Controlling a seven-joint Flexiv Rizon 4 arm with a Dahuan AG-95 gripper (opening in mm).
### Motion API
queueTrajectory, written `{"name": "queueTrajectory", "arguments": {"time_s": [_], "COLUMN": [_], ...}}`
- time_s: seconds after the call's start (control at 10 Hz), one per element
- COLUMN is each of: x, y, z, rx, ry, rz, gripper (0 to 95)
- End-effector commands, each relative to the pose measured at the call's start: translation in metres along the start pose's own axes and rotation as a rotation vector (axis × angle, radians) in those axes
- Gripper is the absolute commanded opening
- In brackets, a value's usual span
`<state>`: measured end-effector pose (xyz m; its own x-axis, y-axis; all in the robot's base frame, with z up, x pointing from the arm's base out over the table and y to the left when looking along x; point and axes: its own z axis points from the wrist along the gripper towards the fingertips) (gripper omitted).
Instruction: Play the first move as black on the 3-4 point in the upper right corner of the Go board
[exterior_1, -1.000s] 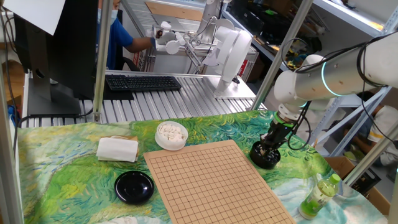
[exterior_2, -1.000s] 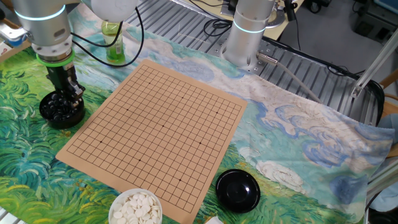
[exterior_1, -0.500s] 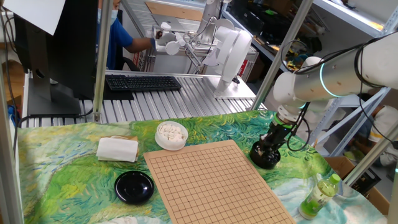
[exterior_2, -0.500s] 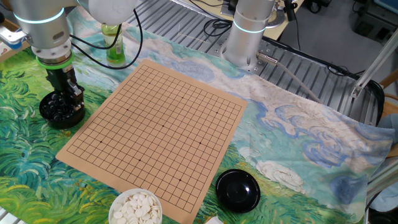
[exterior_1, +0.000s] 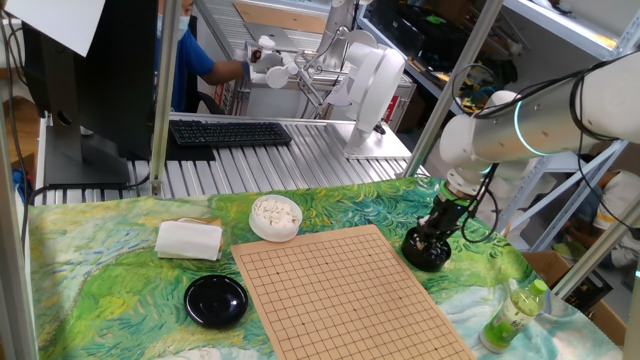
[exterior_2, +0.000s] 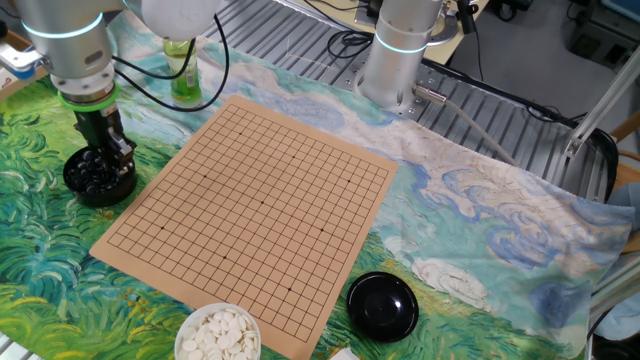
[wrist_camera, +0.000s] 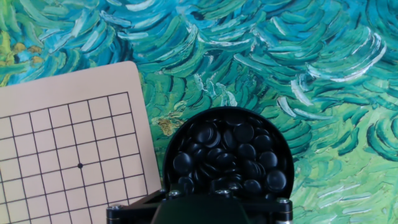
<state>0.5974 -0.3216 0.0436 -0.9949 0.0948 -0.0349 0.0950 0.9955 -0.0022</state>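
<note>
The black stones fill a round black bowl (exterior_1: 426, 250) (exterior_2: 98, 176) (wrist_camera: 227, 155) that stands just off the far right corner of the Go board (exterior_1: 350, 290) (exterior_2: 250, 210) (wrist_camera: 62, 149). My gripper (exterior_1: 433, 238) (exterior_2: 106, 156) hangs straight down with its tip at the stones in the bowl. Its fingertips are too small to read in both fixed views and hidden under the hand's dark body (wrist_camera: 199, 210) in the hand view. The board's grid carries no stones. In that corner the 3-4 point (wrist_camera: 96, 163) lies bare beside the star dot (wrist_camera: 79, 165).
A white bowl of white stones (exterior_1: 275, 216) (exterior_2: 217, 333) and a black lid (exterior_1: 216, 299) (exterior_2: 382, 305) sit off the board's other side. A green bottle (exterior_1: 512, 315) (exterior_2: 183, 70) stands near the black bowl. A folded white cloth (exterior_1: 189, 239) lies at the left.
</note>
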Motion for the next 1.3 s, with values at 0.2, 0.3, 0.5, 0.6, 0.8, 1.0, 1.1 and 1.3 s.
{"name": "queueTrajectory", "arguments": {"time_s": [0.2, 0.3, 0.5, 0.6, 0.8, 1.0, 1.1, 1.3], "x": [0.000, 0.000, 0.000, 0.000, 0.000, 0.000, 0.000, 0.000], "y": [0.000, 0.000, 0.000, 0.000, 0.000, -0.001, -0.001, -0.001], "z": [0.000, 0.000, -0.002, -0.006, -0.019, -0.029, -0.026, -0.019], "rx": [-0.001, -0.001, -0.010, -0.006, -0.002, 0.002, 0.003, 0.007], "ry": [0.001, 0.002, 0.009, 0.021, 0.043, 0.051, 0.048, 0.042], "rz": [-0.008, -0.025, -0.030, -0.038, -0.042, -0.044, -0.042, -0.033], "gripper": [19.0, 0.0, 0.0, 0.0, 0.0, 0.0, 0.0, 0.0]}}
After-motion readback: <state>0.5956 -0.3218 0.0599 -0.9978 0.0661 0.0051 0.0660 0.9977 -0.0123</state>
